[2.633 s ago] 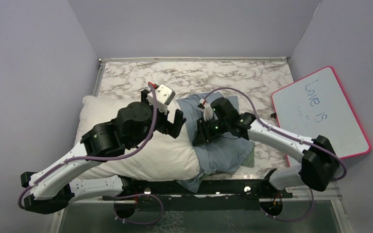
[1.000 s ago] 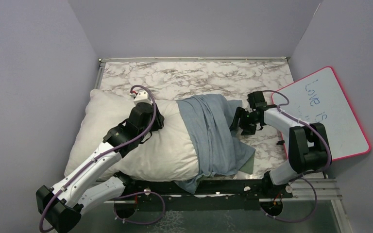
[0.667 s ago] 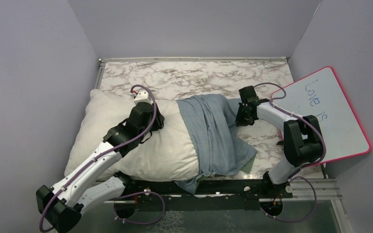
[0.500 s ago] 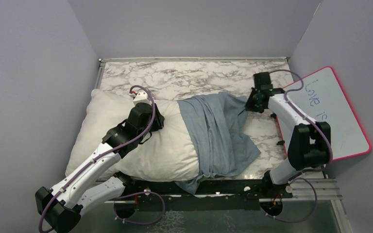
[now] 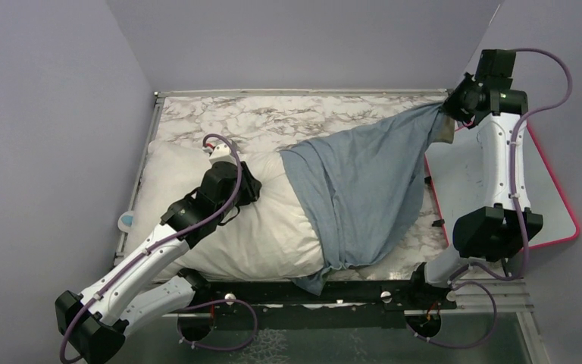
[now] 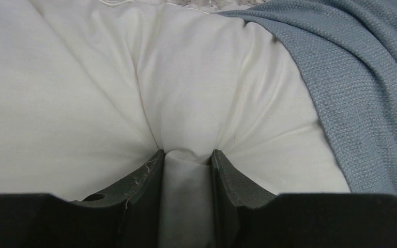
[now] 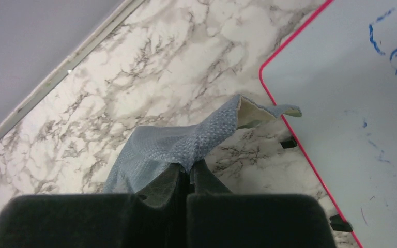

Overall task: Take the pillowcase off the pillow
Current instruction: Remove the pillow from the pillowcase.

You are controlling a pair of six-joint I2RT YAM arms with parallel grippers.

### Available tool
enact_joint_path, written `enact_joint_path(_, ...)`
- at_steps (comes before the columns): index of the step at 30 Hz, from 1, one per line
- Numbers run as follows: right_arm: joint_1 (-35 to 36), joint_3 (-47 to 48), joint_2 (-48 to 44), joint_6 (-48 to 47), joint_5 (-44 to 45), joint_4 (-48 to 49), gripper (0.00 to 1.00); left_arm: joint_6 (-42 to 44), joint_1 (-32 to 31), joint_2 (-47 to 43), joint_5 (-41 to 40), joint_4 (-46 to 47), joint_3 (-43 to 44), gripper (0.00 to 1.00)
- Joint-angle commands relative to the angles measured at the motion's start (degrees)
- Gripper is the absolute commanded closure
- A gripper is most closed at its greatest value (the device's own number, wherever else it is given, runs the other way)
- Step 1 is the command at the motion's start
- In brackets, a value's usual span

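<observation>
Pillowcase (image 5: 356, 189) mid-strip, stretched taut from right end of pillow (image 5: 197, 220) up toward far right corner of table (image 5: 273, 117). Right gripper (image 7: 187, 170) clamped on case corner, raised beside whiteboard (image 7: 351, 103). Left gripper (image 6: 186, 157) pinching fold of pillow, anchoring it. Next, likely: pull further right, anchor firm, till cloth slips free.
</observation>
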Motion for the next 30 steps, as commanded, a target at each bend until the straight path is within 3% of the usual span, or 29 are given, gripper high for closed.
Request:
enact_joint_path(1,-2.0,10.1,2.8,-3.7,2.9,0.9,0.99,0.2,-0.1,1.5,0.3,-9.5,-3.0,0.63)
enact_joint_path(8,-2.0,17.1,6.9,-7.1,-2.6,-3.9,0.99,-1.3,-0.1,2.1,-2.5,-11.1,-4.5,0.63)
enact_joint_path(12,-2.3,19.7,5.4,-5.4,4.6,-3.8,0.99,-3.3,0.3,2.1,-5.6,-13.3,-5.0,0.61)
enact_joint_path(16,-4.5,30.7,9.1,-7.7,6.1,-8.7,0.99,-4.8,1.8,1.3,-6.5,-14.0,-6.2,0.59)
enact_joint_path(18,-8.5,34.5,10.5,-7.6,1.0,-10.9,0.99,-5.0,2.6,1.1,-6.0,-13.4,-6.9,0.59)
enact_joint_path(21,-9.9,32.3,8.5,-8.1,-0.1,-9.9,0.99,-4.5,3.3,1.9,-4.6,-11.8,-7.2,0.59)
enact_joint_path(25,-9.9,23.9,4.7,-8.1,-13.7,-7.9,0.99,-3.9,3.3,4.7,-3.0,-10.1,-6.2,0.59)
enact_joint_path(28,-8.5,11.8,1.3,-7.8,-29.0,-4.8,0.99,-3.6,3.3,6.4,-1.3,-8.2,-5.1,0.59)
enact_joint_path(30,-3.5,4.5,-1.9,-7.6,-28.3,-1.8,0.99,-3.2,3.3,7.2,-0.1,-7.0,-4.3,0.59)
